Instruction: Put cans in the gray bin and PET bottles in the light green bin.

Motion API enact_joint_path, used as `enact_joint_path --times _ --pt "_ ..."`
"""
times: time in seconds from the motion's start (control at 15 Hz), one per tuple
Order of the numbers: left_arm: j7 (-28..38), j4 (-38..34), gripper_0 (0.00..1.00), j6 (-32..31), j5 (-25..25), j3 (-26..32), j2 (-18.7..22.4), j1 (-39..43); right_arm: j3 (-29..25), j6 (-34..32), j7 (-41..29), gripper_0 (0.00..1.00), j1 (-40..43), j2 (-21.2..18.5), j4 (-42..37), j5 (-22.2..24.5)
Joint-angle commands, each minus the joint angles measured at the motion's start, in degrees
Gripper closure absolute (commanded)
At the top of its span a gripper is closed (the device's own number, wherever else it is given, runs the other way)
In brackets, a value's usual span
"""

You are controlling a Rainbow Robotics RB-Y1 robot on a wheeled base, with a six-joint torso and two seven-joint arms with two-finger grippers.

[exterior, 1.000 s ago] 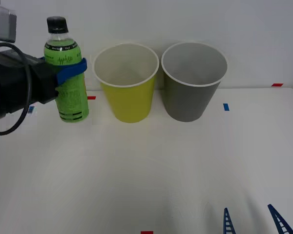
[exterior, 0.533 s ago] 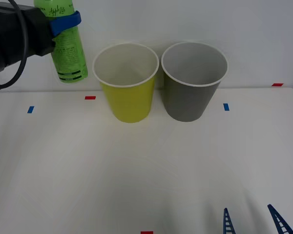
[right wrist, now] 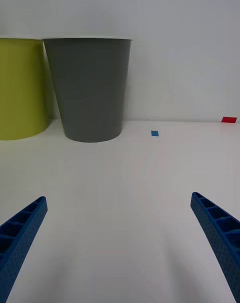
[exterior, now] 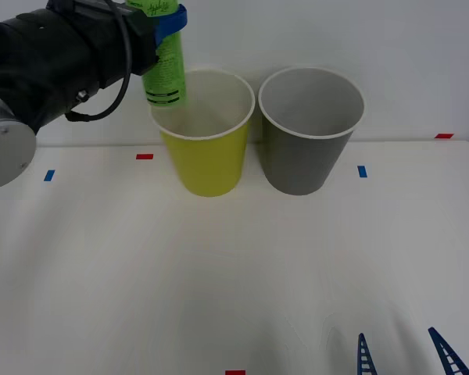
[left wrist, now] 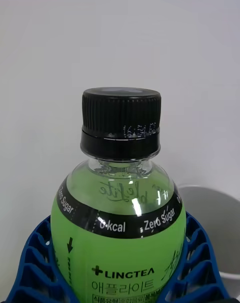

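Front view shows the left gripper (exterior: 166,23) high at the top left, its blue fingers closed around the PET bottle (exterior: 165,66), which hangs upright with its long axis vertical, or maybe a little tilted. The bottom of the bottle is just above the near-left part of the rim of the light green bin (exterior: 204,137), not yet over the middle of the opening, so I judge the arm needs to carry it a bit more toward the robot's right before letting go. The gray bin (exterior: 309,133) stands just beside the light green one, on its right side, and it is not the goal for this bottle. In the left wrist view the ribbed blue fingers (left wrist: 35,263) hug the green body of the bottle (left wrist: 120,243) from both sides, under the black cap (left wrist: 121,123). On the label I can read "LINGTEA", "0kcal" and "Zero Sugar", plus a line in Korean letters; a printed code on the cap is too faint to read. The right gripper (right wrist: 120,243) waits low near the table (exterior: 219,273), spread wide and holding nothing, well apart from both bins.
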Motion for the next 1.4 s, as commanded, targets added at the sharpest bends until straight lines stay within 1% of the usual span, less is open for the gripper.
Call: enact_joint_path --times 0.07,0.2,0.27,0.6,0.8,1.07,1.13,1.2,1.33,1.4 --pt "0.8 7.8 1.0 -7.6 -0.1 -6.2 -0.3 -4.7 0.0 0.0 0.0 0.0 0.0 0.0 0.0 0.0" --pt "0.7 12.5 1.0 -11.7 0.0 -8.4 -1.1 -6.5 0.0 0.0 0.0 0.0 0.0 0.0 0.0 0.0" --pt "0.4 14.4 1.0 -12.4 -0.1 -8.6 -2.0 -7.0 0.0 0.0 0.0 0.0 0.0 0.0 0.0 0.0" --pt "-0.3 18.0 1.0 -12.5 -2.3 -8.6 -4.5 -8.3 0.0 0.0 0.0 0.0 0.0 0.0 0.0 0.0" --pt "-1.1 22.2 1.0 -13.6 -2.3 -8.6 -6.2 -11.2 0.0 0.0 0.0 0.0 0.0 0.0 0.0 0.0" --pt "-1.9 22.9 0.99 -13.7 -2.4 -8.6 -6.9 -11.5 0.0 0.0 0.0 0.0 0.0 0.0 0.0 0.0" --pt "-2.2 22.9 0.58 -13.7 -2.4 -8.6 -6.9 -11.4 0.0 0.0 0.0 0.0 0.0 0.0 0.0 0.0" --pt "-2.2 22.9 0.0 -13.7 -2.4 -8.6 -6.9 -11.4 0.0 0.0 0.0 0.0 0.0 0.0 0.0 0.0" --pt "-2.1 22.9 0.0 -13.6 -2.2 -9.0 -6.3 -11.4 0.0 0.0 0.0 0.0 0.0 0.0 0.0 0.0" --pt "-2.1 22.8 0.0 -13.6 -1.8 -9.6 -5.0 -11.4 0.0 0.0 0.0 0.0 0.0 0.0 0.0 0.0"
